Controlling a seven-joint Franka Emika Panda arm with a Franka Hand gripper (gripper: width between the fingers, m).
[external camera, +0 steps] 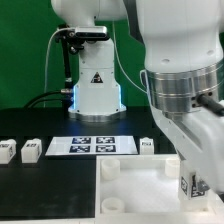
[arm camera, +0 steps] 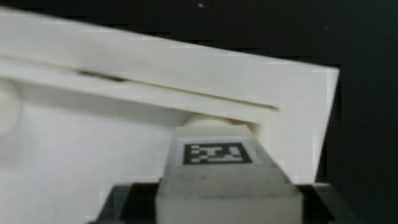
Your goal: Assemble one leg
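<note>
One leg (arm camera: 217, 160), seemingly upright, tag toward the wrist camera, pinched by the gripper (arm camera: 217, 188) over the panel (arm camera: 107, 120)

The thin flat white marker board (external camera: 92, 146) lay behind the large white square panel (external camera: 135, 190). Small white block-like legs (external camera: 31, 149) stood at the exterior view's left, another (external camera: 147, 146) right of the board.
</note>
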